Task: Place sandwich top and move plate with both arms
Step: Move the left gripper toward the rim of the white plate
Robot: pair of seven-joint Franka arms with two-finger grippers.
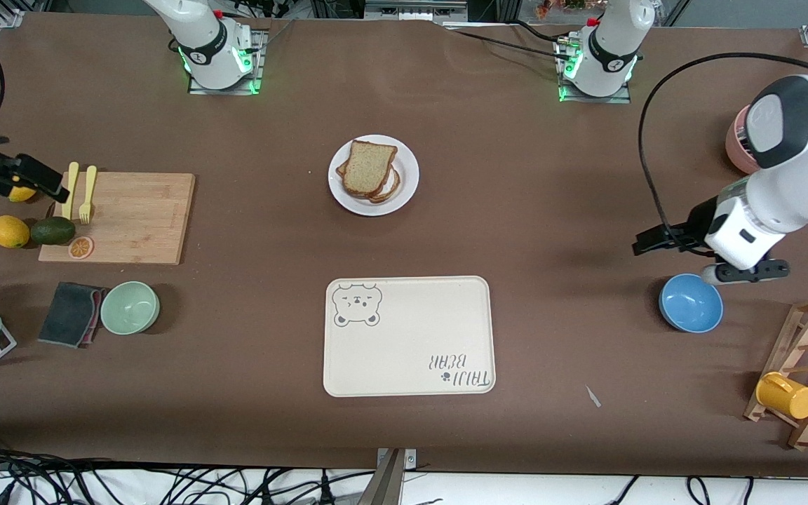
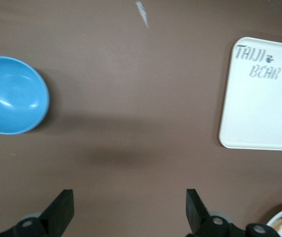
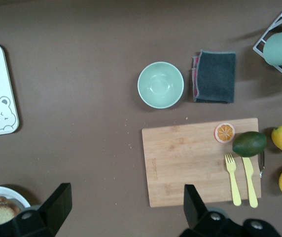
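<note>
Sandwich top [image 1: 369, 167] on stacked slices on plate [image 1: 407, 175], I see it farther than bear tray [image 1: 411, 337], left gripper [image 2: 130, 210] fingers spread near blue bowl [image 2: 13, 95], right gripper [image 3: 126, 207] spread over cutting board [image 3: 190, 163].

Overhead front view – wrist views downward.
</note>
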